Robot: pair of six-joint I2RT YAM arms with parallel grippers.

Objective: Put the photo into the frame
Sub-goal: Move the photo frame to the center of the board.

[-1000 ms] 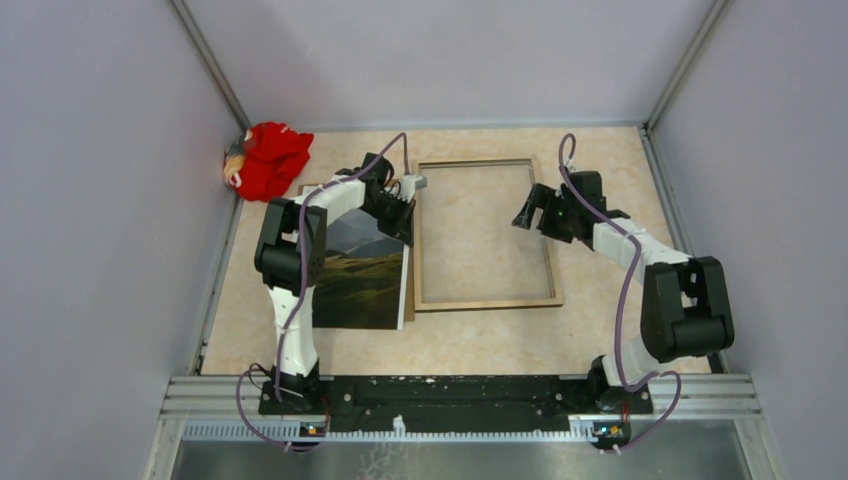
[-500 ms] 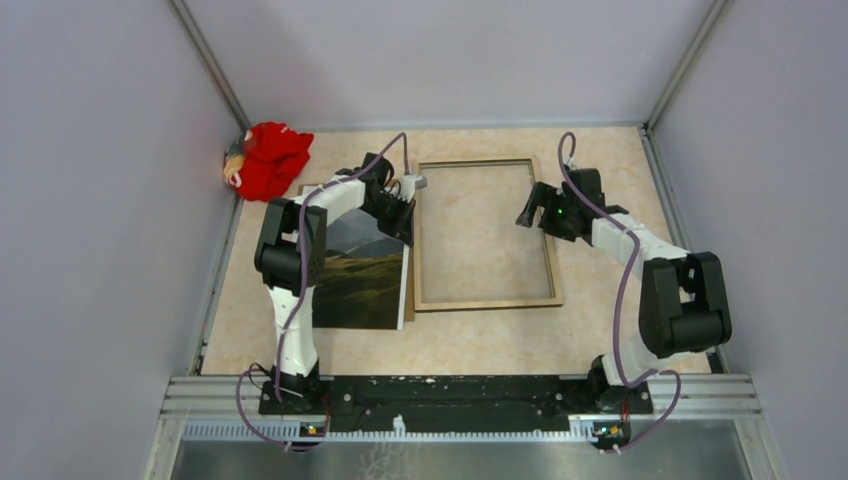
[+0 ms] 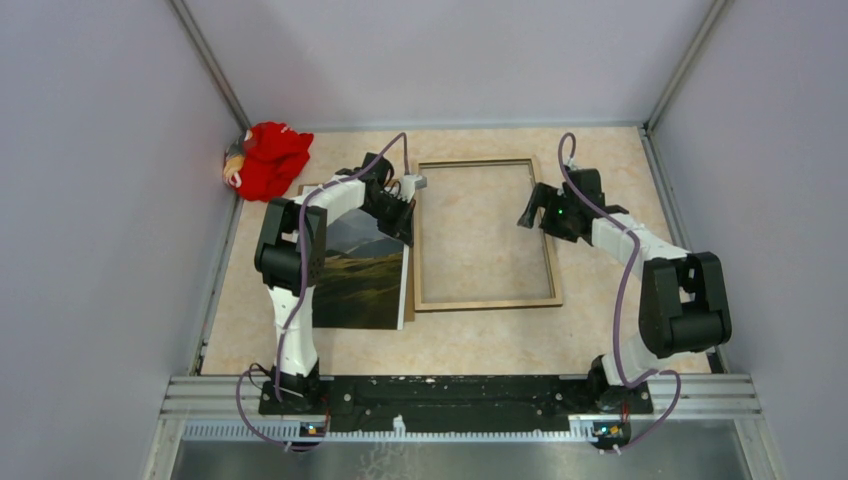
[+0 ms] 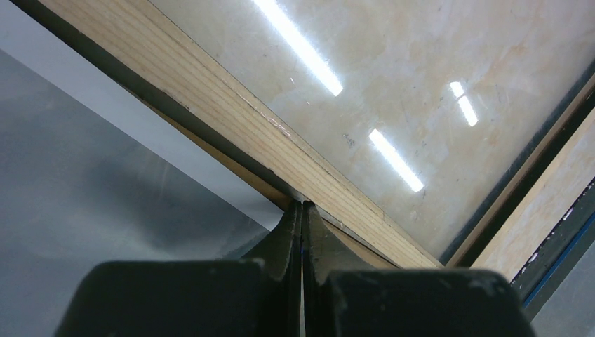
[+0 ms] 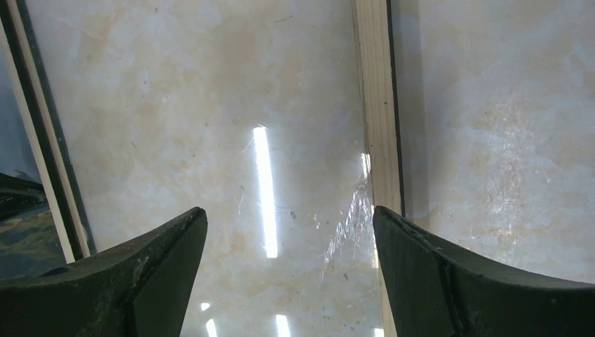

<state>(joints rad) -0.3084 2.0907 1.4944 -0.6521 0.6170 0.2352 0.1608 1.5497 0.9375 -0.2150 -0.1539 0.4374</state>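
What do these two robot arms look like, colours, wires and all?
The left arm and right arm have white shells with chunky black joints. A greyish-purple cable loops along each. The left gripper and right gripper are matt black, with two wedge-shaped fingers. A small green light glows near the right wrist.

The beige table (image 3: 480,340) carries the frame (image 3: 490,302) at centre, the photo (image 3: 360,285) just left of it, and a red thing (image 3: 268,160), maybe cloth, at upper left.

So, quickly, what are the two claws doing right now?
Left gripper: shut, tips at the photo edge beside the frame, nothing visibly pinched.
Right gripper: open above the frame, holding nothing.
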